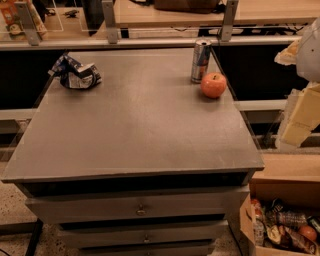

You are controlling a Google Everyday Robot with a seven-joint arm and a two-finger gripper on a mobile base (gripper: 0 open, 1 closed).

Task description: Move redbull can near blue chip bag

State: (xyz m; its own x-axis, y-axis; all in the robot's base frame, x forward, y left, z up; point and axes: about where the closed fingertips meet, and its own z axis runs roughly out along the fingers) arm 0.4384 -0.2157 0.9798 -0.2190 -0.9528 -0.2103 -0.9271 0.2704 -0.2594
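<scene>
The redbull can (200, 61) stands upright at the far right of the grey cabinet top (140, 125). It is slim and silver with blue and red markings. A red-orange apple (213, 85) sits just in front of it, to the right, nearly touching. The blue chip bag (76, 73) lies crumpled at the far left of the top, well apart from the can. My gripper (298, 122) hangs at the right edge of the view, beyond the cabinet's right side and away from the can.
The cabinet has drawers (140, 210) below its front edge. A cardboard box (282, 220) of snacks stands on the floor at the lower right. A railing (150, 42) and another table (200, 15) run behind the cabinet.
</scene>
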